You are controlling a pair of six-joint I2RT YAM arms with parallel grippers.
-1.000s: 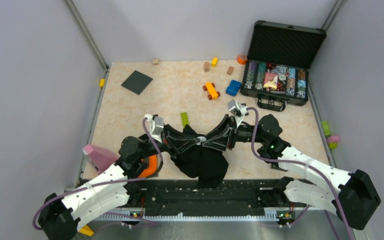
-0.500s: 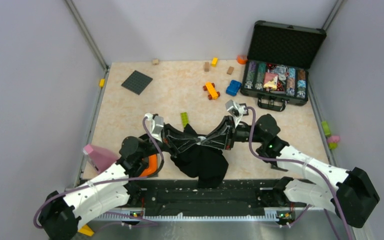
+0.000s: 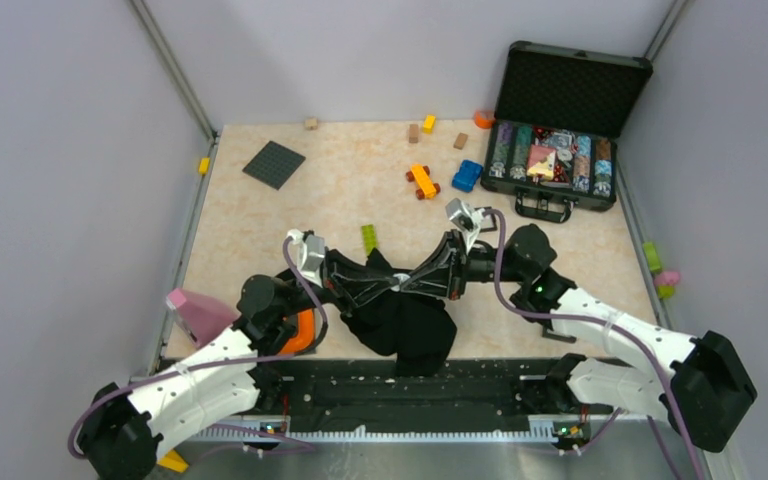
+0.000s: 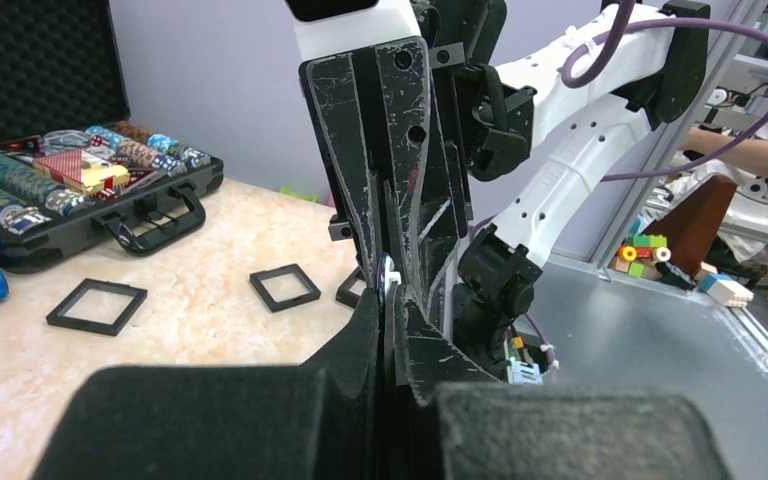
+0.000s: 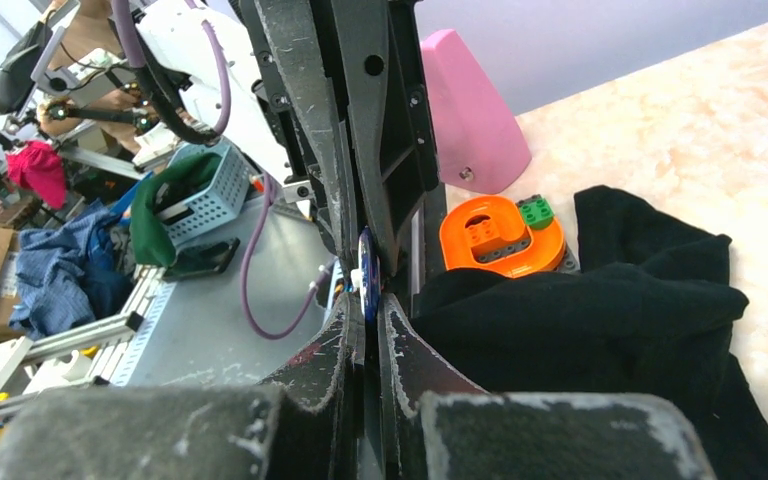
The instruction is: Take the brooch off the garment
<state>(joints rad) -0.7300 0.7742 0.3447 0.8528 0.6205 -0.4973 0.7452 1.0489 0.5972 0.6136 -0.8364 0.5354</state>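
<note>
The black garment (image 3: 410, 330) lies bunched at the table's near edge and also shows in the right wrist view (image 5: 610, 310). My left gripper (image 3: 390, 283) and right gripper (image 3: 407, 281) meet tip to tip high above it. Both are shut on the brooch, which I see edge-on. It is a thin white disc (image 4: 389, 273) in the left wrist view, at the tips of my left gripper (image 4: 390, 300). In the right wrist view it has a blue rim (image 5: 366, 268) at the tips of my right gripper (image 5: 368, 305). Whether cloth is still pinched with it is hidden.
An open poker chip case (image 3: 560, 165) stands at the back right. Black square frames (image 4: 96, 305) lie near it. An orange piece (image 3: 303, 335) and a pink block (image 3: 195, 312) sit by the left arm. A green brick (image 3: 369, 238), toy cars (image 3: 422, 181) and a grey baseplate (image 3: 273, 164) lie farther back.
The right wrist has shifted slightly left and back. Both grippers stay joined tip to tip over the garment, which has not visibly moved.
</note>
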